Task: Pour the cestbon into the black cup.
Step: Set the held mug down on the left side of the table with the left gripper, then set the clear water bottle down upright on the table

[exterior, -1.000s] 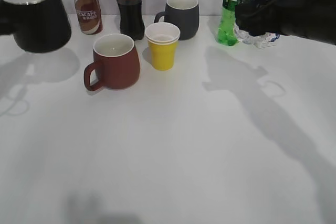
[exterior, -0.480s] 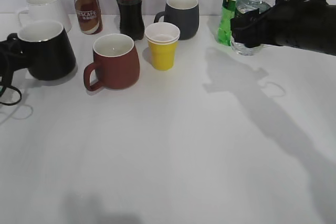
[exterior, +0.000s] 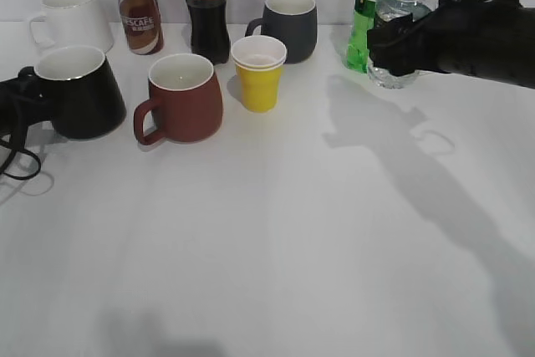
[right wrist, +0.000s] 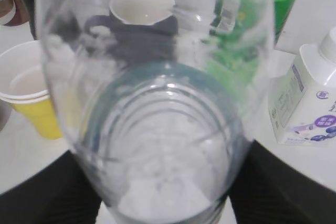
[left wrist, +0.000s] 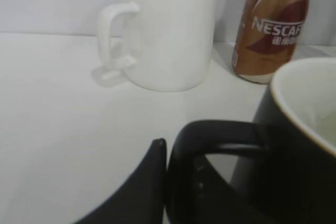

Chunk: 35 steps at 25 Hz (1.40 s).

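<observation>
**Mia:** How many cups are on the counter (exterior: 276, 232)?

**Ben:** Five. From the left: one white mug (exterior: 71, 16) at the back, the black cup (exterior: 79, 91) in front of it, one brown-red mug (exterior: 184, 98), one yellow paper cup (exterior: 259, 73), and one dark grey mug (exterior: 288, 24) behind that.

**Mia:** And bottles?

**Ben:** Four. One brown coffee bottle (exterior: 138, 10), one dark cola bottle (exterior: 206, 6), one bright green soda bottle (exterior: 365, 14), and the cestbon (exterior: 394, 18), which is clear. The right wrist view also shows one small white carton (right wrist: 307, 103).

**Mia:** Where is the black cup?

**Ben:** It stands upright on the counter near the left edge, just beside the brown-red mug. The left hand (left wrist: 157, 182) is at its handle. One black finger touches the handle, and the hand is clenched on it.

**Mia:** And the cestbon?

**Ben:** Far right, at the back, touching the green bottle's side in the picture. The right hand (exterior: 418, 39) is wrapped around it, grasping it. It stands almost upright.

**Mia:** What is the counter like?

**Ben:** White and smooth, with a pale wall behind. Dark arm shadows fall across it.

**Mia:** Is there room to move?

**Ben:** Yes. Everything sits along the back. The whole front half is bare.
</observation>
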Available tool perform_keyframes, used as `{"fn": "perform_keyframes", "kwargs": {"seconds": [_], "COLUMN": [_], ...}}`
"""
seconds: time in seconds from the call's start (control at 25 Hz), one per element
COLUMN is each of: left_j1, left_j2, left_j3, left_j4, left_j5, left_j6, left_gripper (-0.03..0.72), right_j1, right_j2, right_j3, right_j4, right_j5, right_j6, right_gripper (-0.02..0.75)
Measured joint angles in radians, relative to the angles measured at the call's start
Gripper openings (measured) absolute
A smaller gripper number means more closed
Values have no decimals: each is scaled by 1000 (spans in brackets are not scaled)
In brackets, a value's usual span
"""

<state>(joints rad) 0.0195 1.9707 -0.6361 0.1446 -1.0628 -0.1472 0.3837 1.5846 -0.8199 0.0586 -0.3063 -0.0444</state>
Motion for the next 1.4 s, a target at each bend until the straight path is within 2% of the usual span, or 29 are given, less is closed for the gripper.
{"fn": "perform_keyframes", "kwargs": {"seconds": [0.12, 0.36, 0.48, 0.8, 0.92, 1.08, 1.4], "left_j1": [0, 0, 0, 0, 0, 0, 0], "left_j2": [0, -2, -12, -58, -78, -129, -224], "left_j3": [1, 30, 50, 111, 141, 197, 294], "left_j4": [0, -3, -5, -20, -23, -23, -23], "left_j5": [-6, -59, -71, -80, -80, -80, -88], "left_j6": [-1, -15, -18, -18, 25, 71, 80], "left_gripper": [68, 196, 233, 246, 246, 246, 246], "right_j1": [0, 0, 0, 0, 0, 0, 0], "right_j2": [0, 0, 0, 7, 46, 116, 294], "right_j3": [0, 0, 0, 0, 0, 0, -1], "right_j4": [0, 0, 0, 0, 0, 1, 1], "right_j5": [0, 0, 0, -2, -25, -117, -259], "right_j6": [0, 0, 3, 23, 29, 44, 44], "right_gripper": [473, 473, 473, 473, 473, 473, 473]}}
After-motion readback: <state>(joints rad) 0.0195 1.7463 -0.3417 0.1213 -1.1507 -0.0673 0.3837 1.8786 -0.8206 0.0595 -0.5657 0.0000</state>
